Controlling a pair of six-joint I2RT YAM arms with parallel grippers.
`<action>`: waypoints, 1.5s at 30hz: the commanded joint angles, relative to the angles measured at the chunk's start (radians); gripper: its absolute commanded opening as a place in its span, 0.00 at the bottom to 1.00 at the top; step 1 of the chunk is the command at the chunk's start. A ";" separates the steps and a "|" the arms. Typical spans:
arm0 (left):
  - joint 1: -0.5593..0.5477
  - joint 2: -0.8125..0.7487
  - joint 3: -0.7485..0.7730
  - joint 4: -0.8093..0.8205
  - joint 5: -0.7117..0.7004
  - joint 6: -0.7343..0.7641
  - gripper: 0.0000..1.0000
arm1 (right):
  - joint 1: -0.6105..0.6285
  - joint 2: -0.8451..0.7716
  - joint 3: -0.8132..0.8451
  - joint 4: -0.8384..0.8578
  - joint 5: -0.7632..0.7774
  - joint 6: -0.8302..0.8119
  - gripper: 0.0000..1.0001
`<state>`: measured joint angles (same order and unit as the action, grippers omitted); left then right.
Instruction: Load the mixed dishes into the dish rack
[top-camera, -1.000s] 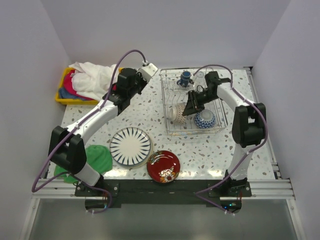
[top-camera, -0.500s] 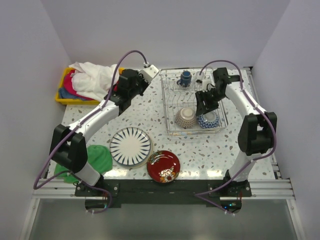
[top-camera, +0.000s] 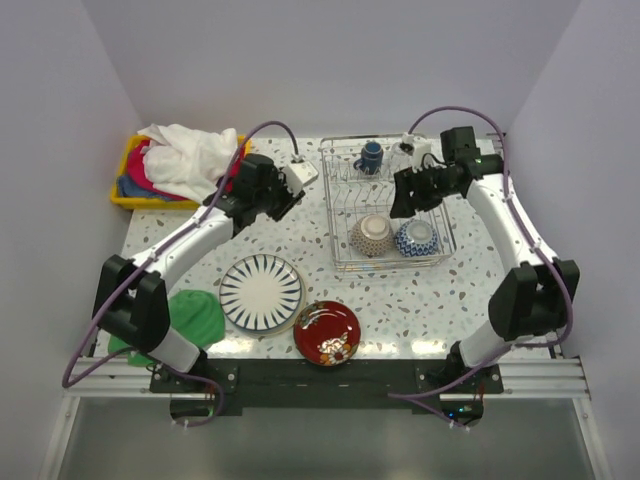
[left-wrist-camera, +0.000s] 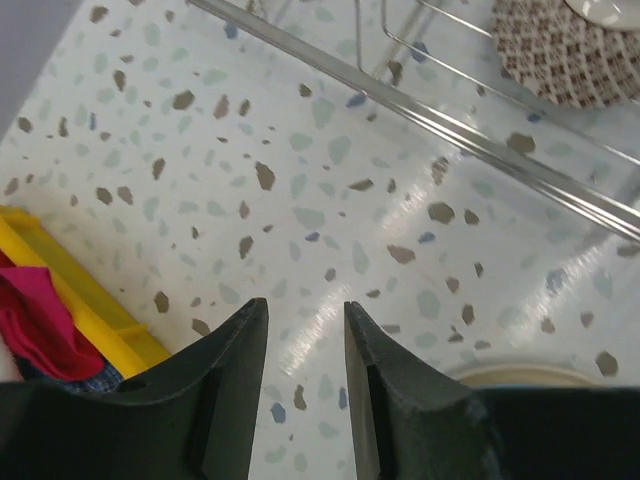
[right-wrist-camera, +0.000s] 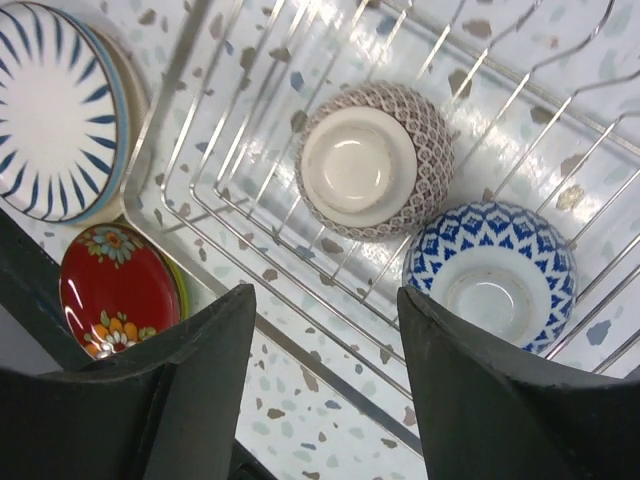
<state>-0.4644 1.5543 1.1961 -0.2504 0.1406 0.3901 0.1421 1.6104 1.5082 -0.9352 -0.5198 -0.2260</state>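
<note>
The dish rack (top-camera: 340, 215) stands right of centre. In it, a brown-orange patterned bowl (top-camera: 372, 235) (right-wrist-camera: 365, 160) and a blue-white bowl (top-camera: 415, 238) (right-wrist-camera: 495, 275) rest rim down side by side. A dark blue mug (top-camera: 371, 155) stands at its far end. On the table in front lie the striped plate (top-camera: 261, 291) and the red floral plate (top-camera: 327, 332). My right gripper (right-wrist-camera: 325, 290) hangs open above the rack (right-wrist-camera: 300, 345), holding nothing. My left gripper (left-wrist-camera: 305, 305) is open a little over bare table left of the rack rim (left-wrist-camera: 480, 135).
A yellow bin (top-camera: 150, 185) (left-wrist-camera: 90, 300) heaped with cloths sits at the far left. A green cloth (top-camera: 195, 318) lies beside the left arm's base. White walls close in the table on three sides.
My right gripper let go of the brown-orange bowl, opened wide and rose back from it; the bowl now rests rim down beside the blue one. My left gripper opened slightly and shifted nearer.
</note>
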 joint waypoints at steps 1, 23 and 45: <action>0.015 -0.097 -0.036 -0.289 0.181 0.176 0.42 | 0.040 -0.099 -0.022 0.073 -0.106 -0.044 0.64; 0.041 -0.303 -0.305 -0.262 0.125 0.113 0.47 | 0.399 -0.282 -0.260 -0.083 0.153 0.005 0.64; 0.267 -0.171 -0.259 -0.334 0.073 0.188 0.49 | 0.424 -0.164 -0.069 0.009 0.185 0.088 0.69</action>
<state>-0.2089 1.3785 0.8948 -0.5686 0.1596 0.5694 0.5690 1.4525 1.3647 -0.9638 -0.3424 -0.1501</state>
